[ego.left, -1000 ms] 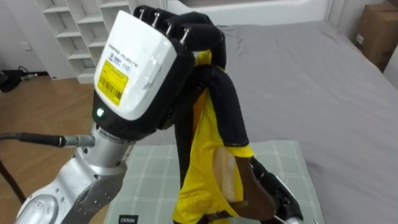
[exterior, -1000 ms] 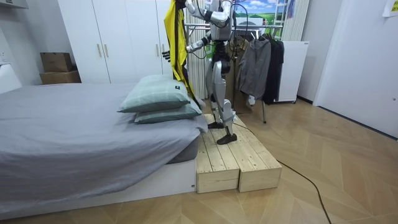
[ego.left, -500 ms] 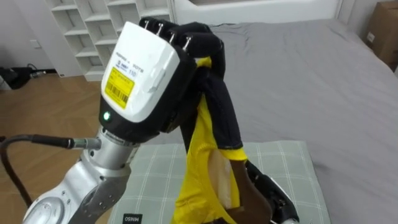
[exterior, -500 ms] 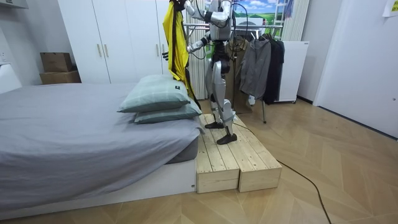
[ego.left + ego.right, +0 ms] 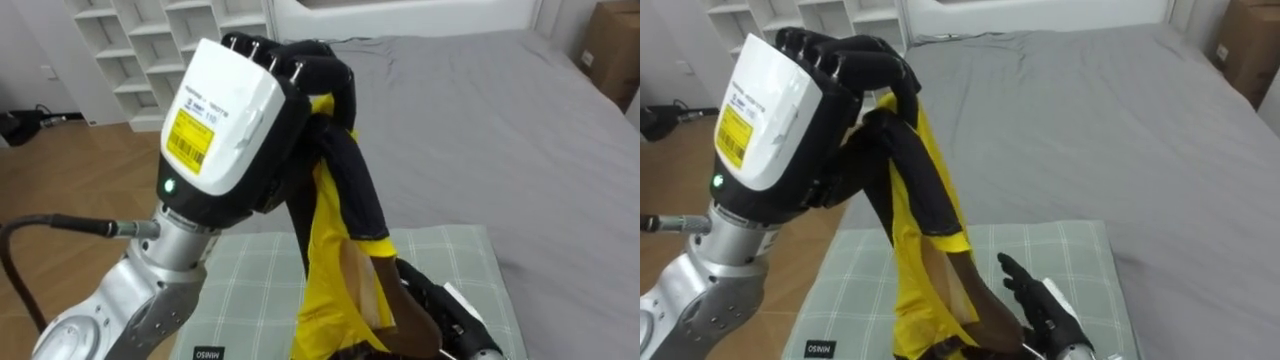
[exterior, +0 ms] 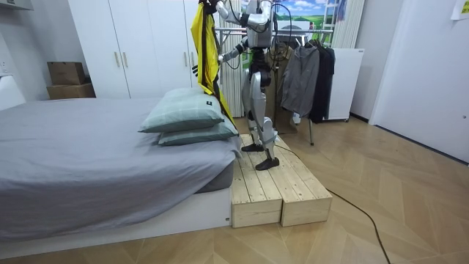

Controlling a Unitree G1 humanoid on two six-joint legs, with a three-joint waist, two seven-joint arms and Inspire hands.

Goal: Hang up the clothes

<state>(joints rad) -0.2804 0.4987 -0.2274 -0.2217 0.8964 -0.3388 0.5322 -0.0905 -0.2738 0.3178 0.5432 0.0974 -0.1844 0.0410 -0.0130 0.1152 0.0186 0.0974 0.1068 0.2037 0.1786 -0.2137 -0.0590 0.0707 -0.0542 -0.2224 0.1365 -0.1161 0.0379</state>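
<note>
– Where was the yellow-and-black garment?
– Dangling from the left hand, which was raised high with fingers curled round its top.
– And the right hand?
– Low, just beside the garment's lower end, fingers spread, holding nothing. Checked pillow lay below, grey bed beyond.

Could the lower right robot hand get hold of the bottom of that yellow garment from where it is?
Probably yes. The right robot hand is open close beside the hanging yellow garment, which the left robot hand holds up, with the end of a brown hanger between them.
</note>
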